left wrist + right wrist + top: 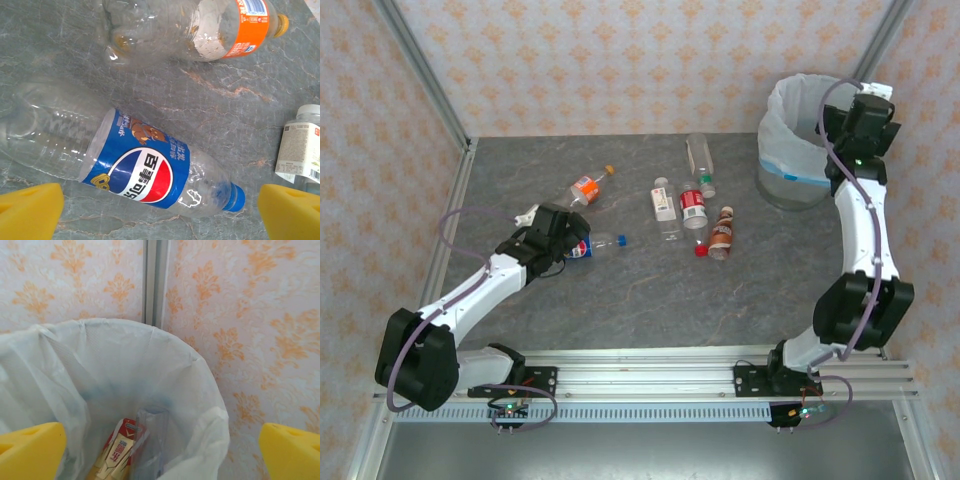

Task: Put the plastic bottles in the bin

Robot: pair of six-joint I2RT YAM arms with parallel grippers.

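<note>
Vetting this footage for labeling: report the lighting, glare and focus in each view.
Top external: even, soft light, sharp throughout, only faint shadows beside the arms on the table. Left wrist: small white glare spots on the clear plastic of the blue-label bottle, label print crisp. Right wrist: the bin liner looks bright and slightly washed out, and the red-label bottle inside it is soft.

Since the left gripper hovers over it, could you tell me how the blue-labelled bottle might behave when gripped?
The blue-labelled bottle looks empty, so probably light. Its thin clear wall looks dented, so it may buckle when squeezed. Lying on its side, it could roll if nudged.
</note>
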